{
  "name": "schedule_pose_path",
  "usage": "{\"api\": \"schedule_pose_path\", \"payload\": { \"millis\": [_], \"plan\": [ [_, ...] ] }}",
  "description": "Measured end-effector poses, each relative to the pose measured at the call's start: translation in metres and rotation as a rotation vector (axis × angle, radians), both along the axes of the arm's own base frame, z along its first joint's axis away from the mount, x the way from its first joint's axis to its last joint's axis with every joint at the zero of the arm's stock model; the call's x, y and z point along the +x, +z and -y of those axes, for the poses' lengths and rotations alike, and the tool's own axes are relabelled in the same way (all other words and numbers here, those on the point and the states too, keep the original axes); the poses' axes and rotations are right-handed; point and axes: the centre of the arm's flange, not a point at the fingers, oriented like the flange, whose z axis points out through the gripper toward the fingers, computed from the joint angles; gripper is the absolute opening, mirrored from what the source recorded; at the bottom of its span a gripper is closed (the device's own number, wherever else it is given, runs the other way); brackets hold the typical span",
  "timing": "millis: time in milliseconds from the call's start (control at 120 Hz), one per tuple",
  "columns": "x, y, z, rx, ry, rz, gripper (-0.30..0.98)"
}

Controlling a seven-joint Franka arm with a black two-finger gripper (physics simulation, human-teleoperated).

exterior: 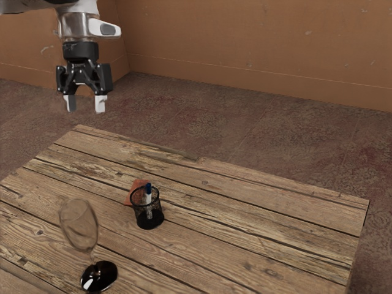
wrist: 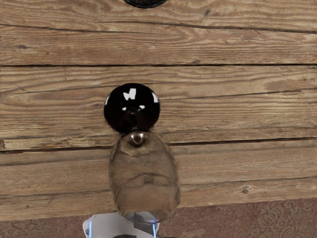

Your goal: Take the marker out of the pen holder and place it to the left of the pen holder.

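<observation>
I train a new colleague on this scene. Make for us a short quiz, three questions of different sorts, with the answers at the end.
1. True or false: the marker stands in the pen holder, with its blue end up.

2. Multiple choice: what colour is the foot of the wine glass?
A) white
B) black
C) green

3. Fill in one word, "open" or "shut": in the exterior view, the gripper hangs above the height of the table, and it is ____.

Key: 1 true; 2 B; 3 open.
</observation>
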Motion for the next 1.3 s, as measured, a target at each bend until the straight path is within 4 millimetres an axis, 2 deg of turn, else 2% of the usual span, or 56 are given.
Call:
{"api": "schedule_pose_path", "payload": {
  "millis": [100,133,192,250,325,367,433,517,567,800,1000,1208,1300],
  "plan": [
    [0.026,-0.005,0.003,-0.007,0.009,0.137,0.67],
    [0.044,-0.03,-0.004,-0.012,0.024,0.127,0.67],
    [0.076,-0.09,-0.024,-0.032,0.074,0.077,0.67],
    [0.092,-0.131,-0.042,-0.052,0.144,0.041,0.67],
    [0.106,-0.194,-0.067,-0.118,0.283,-0.053,0.67],
    [0.11,-0.213,-0.074,-0.15,0.364,-0.09,0.67],
    [0.104,-0.238,-0.1,-0.19,0.538,-0.156,0.67],
    [0.106,-0.269,-0.106,-0.215,0.689,-0.245,0.67],
    [0.109,-0.287,-0.102,-0.22,0.756,-0.3,0.67],
    [0.112,-0.308,-0.074,-0.094,0.966,-0.483,0.63],
    [0.103,-0.329,-0.034,0.035,1.055,-0.638,0.6],
    [0.102,-0.334,-0.007,0.127,1.123,-0.717,0.56],
    [0.102,-0.334,-0.008,0.131,1.164,-0.751,0.49]
  ]
}}
